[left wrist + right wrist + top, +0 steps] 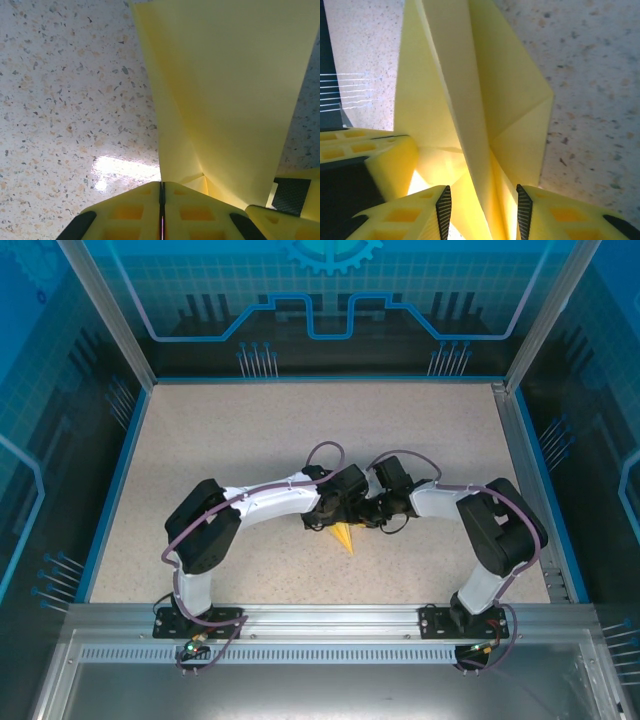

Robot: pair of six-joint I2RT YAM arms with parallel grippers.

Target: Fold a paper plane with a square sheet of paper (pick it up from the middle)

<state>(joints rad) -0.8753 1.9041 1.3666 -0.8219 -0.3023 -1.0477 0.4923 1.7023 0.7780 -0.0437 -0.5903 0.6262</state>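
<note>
Two arms reach in from the near edge of the counter [250,440] and meet close to its middle.

On the left, the left end effector [161,184] is fully closed. Its two yellow fingers [125,212] lie against each other with a thin dark line between them. A folded corner of the paper [225,100] runs down into the top of this line, so this end effector pinches the paper at its edge.

The paper is pale yellow, with several layers and sharp creases. It sits between the two end effectors, above the speckled counter. From the top camera, a small pointed yellow tip comes out below the two end effectors and points toward the near edge. I cannot tell if this tip touches the counter.

On the right, the right end effector [482,189] has a narrow gap between its jaws. A long folded ridge of the paper passes through this gap, and the paper layers fill the space between the two black pads [522,210]. I cannot tell if the pads really press on the paper or just stand beside it. In the same view, a finger of the left end effector lies against the left side of the paper.
</note>
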